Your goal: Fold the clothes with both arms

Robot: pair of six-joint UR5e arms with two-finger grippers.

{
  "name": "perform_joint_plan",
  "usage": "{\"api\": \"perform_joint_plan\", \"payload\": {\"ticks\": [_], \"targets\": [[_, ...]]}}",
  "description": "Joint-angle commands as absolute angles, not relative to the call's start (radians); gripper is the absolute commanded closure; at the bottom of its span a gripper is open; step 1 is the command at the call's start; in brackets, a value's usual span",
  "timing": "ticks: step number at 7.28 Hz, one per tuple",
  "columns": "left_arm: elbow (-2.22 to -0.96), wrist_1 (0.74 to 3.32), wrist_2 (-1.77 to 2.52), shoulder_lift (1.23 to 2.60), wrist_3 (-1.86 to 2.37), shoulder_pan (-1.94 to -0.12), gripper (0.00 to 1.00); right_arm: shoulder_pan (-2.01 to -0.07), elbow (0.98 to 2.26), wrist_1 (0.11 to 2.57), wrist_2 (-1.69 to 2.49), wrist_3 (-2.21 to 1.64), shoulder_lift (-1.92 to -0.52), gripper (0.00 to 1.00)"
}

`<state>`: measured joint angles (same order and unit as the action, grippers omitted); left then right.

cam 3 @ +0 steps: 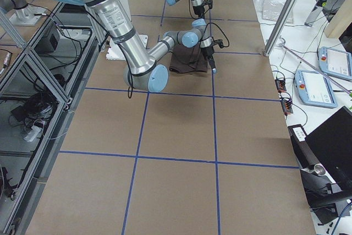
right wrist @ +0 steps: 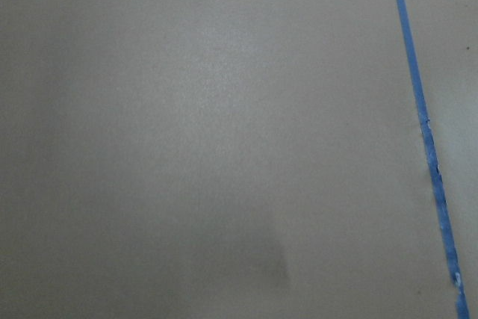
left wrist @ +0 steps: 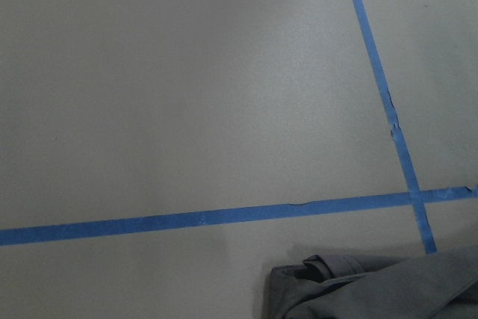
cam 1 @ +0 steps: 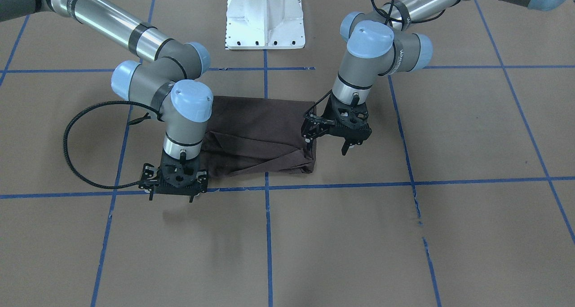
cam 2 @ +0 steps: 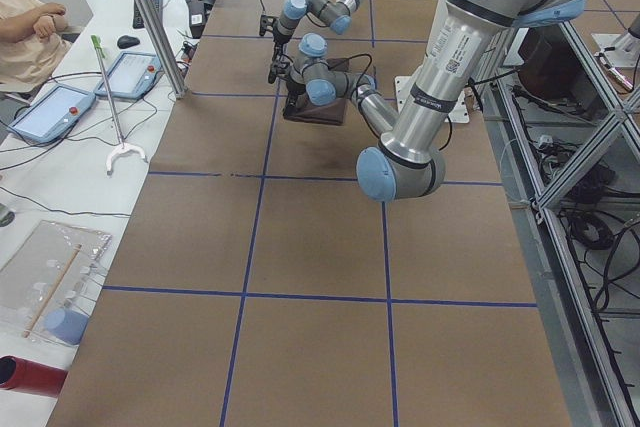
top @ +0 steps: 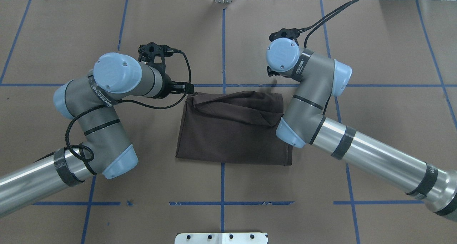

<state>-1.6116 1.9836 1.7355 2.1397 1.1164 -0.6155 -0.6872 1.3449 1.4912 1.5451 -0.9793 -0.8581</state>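
Observation:
The dark brown T-shirt (cam 1: 260, 136) (top: 232, 133) lies folded into a rough rectangle at the middle of the table, with loose creased layers along its far edge from the robot. My left gripper (cam 1: 327, 146) hovers open over the shirt's far corner on my left side, holding nothing. The left wrist view catches only that corner of the shirt (left wrist: 373, 289) at its bottom edge. My right gripper (cam 1: 171, 198) hangs open just past the shirt's far corner on my right side, also holding nothing. Only bare paper and blue tape show in the right wrist view.
Blue tape lines (cam 1: 267, 235) grid the brown paper tabletop. The white pedestal base (cam 1: 265, 19) (top: 221, 238) stands at the robot's edge. Beside the table sit control tablets (cam 2: 50, 112) (cam 3: 316, 89), a seated person's arm (cam 2: 30, 22) and a red cylinder (cam 2: 30, 375).

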Motion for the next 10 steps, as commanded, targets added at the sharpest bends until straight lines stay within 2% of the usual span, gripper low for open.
{"api": "perform_joint_plan", "payload": {"ticks": [1, 5, 10], "targets": [[-1.585, 1.974, 1.729, 2.155, 1.127, -0.586, 0.0, -0.756, 1.432, 1.477, 1.686, -0.957, -0.864, 0.0], [-1.565, 1.96, 1.603, 2.161, 1.101, -0.454, 0.0, -0.787, 1.554, 1.574, 1.713, -0.927, -0.882, 0.0], [-1.499, 1.924, 1.606, 2.217, 1.106, -0.474, 0.0, -0.788, 1.568, 1.572, 1.713, -0.925, -0.9, 0.0]]}}
